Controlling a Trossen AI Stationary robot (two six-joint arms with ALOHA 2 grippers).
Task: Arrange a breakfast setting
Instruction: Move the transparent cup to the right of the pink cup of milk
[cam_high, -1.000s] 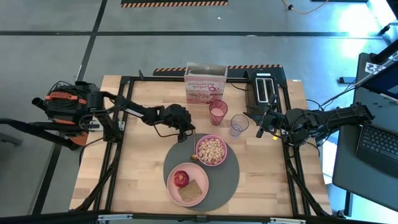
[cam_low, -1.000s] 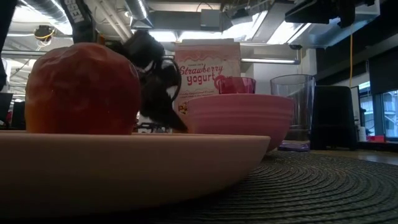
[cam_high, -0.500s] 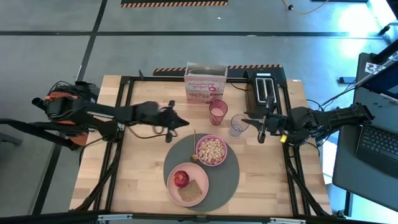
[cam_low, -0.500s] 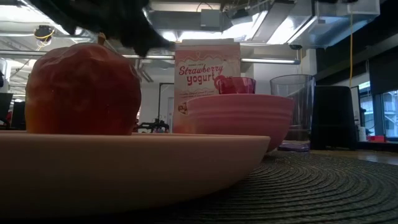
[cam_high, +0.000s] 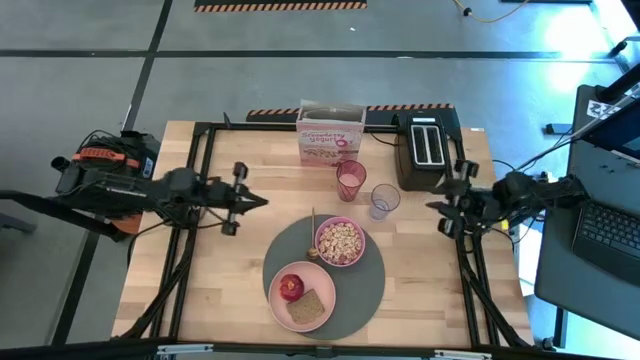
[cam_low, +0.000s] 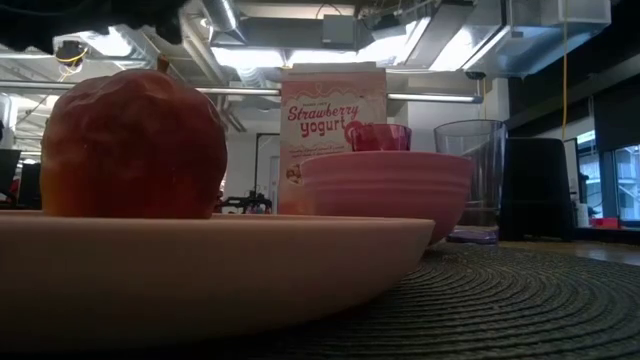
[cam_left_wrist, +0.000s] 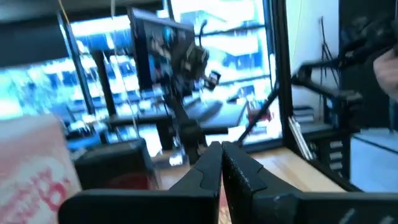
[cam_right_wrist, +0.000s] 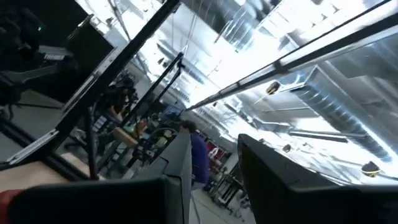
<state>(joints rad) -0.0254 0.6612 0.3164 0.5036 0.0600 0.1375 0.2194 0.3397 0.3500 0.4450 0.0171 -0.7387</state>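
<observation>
In the high view a round dark-grey mat (cam_high: 350, 300) lies at the lower centre of the wooden table (cam_high: 230, 270). On its upper part sits the pink bowl (cam_high: 340, 241) filled with cereal, with a small spoon (cam_high: 312, 240) just left of it, and on its lower left the larger pink plate (cam_high: 302, 296) carries the red apple (cam_high: 291, 287) and the brown toast (cam_high: 307, 307). Above the mat stand the pink tumbler (cam_high: 351, 179) and, to its right, the clear glass (cam_high: 384, 201). The pink-and-white cereal box (cam_high: 331, 134) stands at the table's top edge beside a black toaster (cam_high: 427, 150). The left gripper (cam_high: 262, 201) hangs left of centre, fingers pressed together and empty. The right gripper (cam_high: 432, 206) is at the right edge, fingers slightly apart, holding nothing.
</observation>
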